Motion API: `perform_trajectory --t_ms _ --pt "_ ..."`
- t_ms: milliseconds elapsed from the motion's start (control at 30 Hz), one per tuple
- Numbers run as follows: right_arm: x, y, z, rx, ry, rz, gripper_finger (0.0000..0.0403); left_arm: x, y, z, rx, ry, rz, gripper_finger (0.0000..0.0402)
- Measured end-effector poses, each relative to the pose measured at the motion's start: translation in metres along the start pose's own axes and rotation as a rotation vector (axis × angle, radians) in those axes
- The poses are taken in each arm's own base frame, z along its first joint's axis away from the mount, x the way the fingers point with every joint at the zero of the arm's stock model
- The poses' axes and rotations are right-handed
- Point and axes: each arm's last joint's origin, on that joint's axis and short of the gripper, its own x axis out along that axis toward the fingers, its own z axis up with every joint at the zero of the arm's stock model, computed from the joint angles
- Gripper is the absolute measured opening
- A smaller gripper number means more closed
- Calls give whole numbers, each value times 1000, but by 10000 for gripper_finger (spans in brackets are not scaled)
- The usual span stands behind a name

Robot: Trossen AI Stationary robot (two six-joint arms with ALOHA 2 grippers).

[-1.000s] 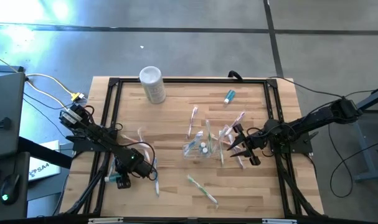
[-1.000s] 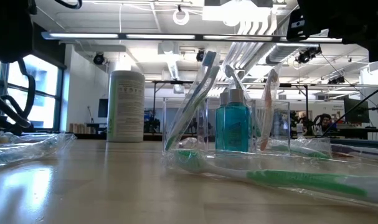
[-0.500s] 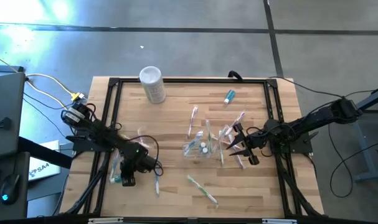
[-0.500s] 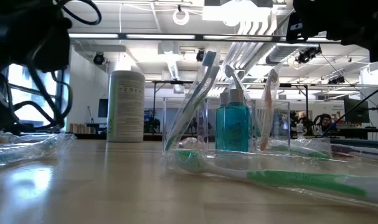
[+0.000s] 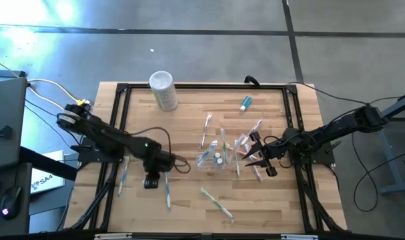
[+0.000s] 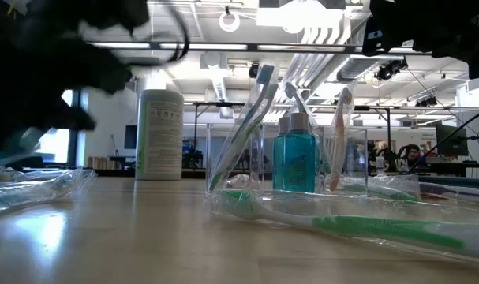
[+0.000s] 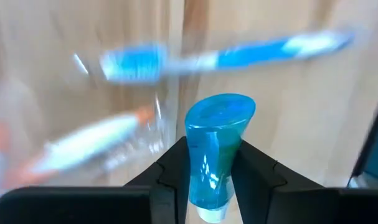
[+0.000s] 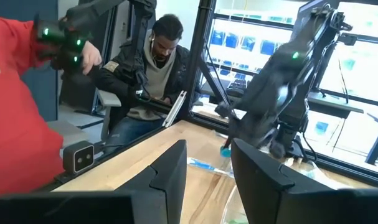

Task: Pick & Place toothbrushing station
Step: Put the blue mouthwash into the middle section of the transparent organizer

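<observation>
Left gripper (image 7: pixel 212 186) clamped on one small teal mouthwash bottle (image 7: pixel 215 149), above the table's (image 5: pixel 189 207) left-centre, arm reaching in from the left edge. Right gripper (image 5: pixel 257 155), fingers parted, nothing held, hangs beside one clear plastic cup (image 5: pixel 215 157) at mid-table, which holds two bottles. One more bottle (image 5: pixel 245 103) near the far edge. One blue toothbrush (image 5: pixel 167 195) near the front edge, one green (image 5: pixel 217 203). One white opaque cylinder (image 5: pixel 163 89), far-left.

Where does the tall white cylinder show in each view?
High view: white cylinder, up and left of the clear cup.
Low view: the cylinder stands left of the cup.
Left wrist view: not in it.
Right wrist view: not in it.
Shared landmark: the clear cup.
</observation>
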Motion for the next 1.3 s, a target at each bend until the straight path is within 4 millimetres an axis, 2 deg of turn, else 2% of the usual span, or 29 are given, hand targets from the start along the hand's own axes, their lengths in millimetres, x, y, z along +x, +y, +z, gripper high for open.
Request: perform_trajectory --t_ms 233,400,533,600,733,933,1133,1233,1300 --pt "0 0 -1 2 7 1 119 -68 -17 17 216 -367 88 90" --pt "0 0 0 -3 5 3 119 -111 -38 38 491 -818 161 90" --pt "0 -1 3 -14 -27 -4 119 -135 -52 56 700 -1156 221 90" --pt "0 -1 6 -23 -57 -11 119 -138 -58 66 786 -1274 263 90" --pt "-1 -3 15 -49 -150 -29 119 -131 -58 86 952 -1404 343 90" --pt "-1 -3 19 -283 -189 -57 119 -116 -39 119 1137 -1605 285 90" --pt "4 4 19 -482 -159 -133 119 -114 -8 137 1054 -1752 190 90" --pt "13 7 20 -587 -96 -225 119 -113 3 142 1012 -1768 143 90" --pt "20 8 22 -595 -50 -292 119 -113 5 142 1014 -1769 130 90"
